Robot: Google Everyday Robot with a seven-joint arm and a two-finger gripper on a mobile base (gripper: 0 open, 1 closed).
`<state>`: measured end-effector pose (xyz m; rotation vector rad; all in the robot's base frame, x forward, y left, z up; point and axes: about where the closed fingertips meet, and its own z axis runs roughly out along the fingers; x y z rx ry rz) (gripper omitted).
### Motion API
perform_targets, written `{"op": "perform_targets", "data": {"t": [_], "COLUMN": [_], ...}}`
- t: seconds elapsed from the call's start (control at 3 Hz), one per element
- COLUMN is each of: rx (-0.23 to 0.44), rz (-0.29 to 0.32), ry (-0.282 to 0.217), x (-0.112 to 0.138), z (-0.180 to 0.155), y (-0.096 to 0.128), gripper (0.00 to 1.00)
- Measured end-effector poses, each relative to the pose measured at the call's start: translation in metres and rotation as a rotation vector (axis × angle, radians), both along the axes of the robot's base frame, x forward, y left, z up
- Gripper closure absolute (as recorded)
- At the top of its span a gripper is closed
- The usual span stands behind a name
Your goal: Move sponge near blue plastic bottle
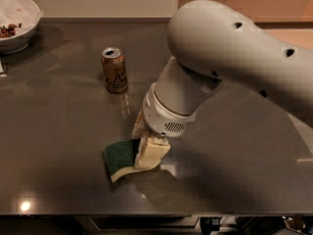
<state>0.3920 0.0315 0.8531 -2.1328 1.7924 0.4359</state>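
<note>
Down front, gripper [143, 150], fingers [152, 153] tight on sponge [119, 153]; 1 can [114, 70] behind, bowl [20, 40] far-left.

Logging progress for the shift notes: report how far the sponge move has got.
Done: the end effector is shut on the right end of the sponge, whose near edge looks raised off the table. In hand: the sponge is held low near the table's front edge, on the near side of the can. Left: place it beside the blue plastic bottle, which is not in view, perhaps behind the arm, then release.
</note>
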Motion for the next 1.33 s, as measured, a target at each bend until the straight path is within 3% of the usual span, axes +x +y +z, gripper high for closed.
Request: {"op": "perform_targets", "data": {"t": [0.33,1.0,1.33], "rx": [-0.027,-0.038,-0.032], "rz": [-0.091,-0.349,-0.459], "ry": [-0.007,-0.015,-0.027], "x": [0.020,0.075,0.104], "z": [0.007,0.020,0.023], "y": [-0.038,-0.122,-0.153], "gripper": [1.00,1.00,1.00]}}
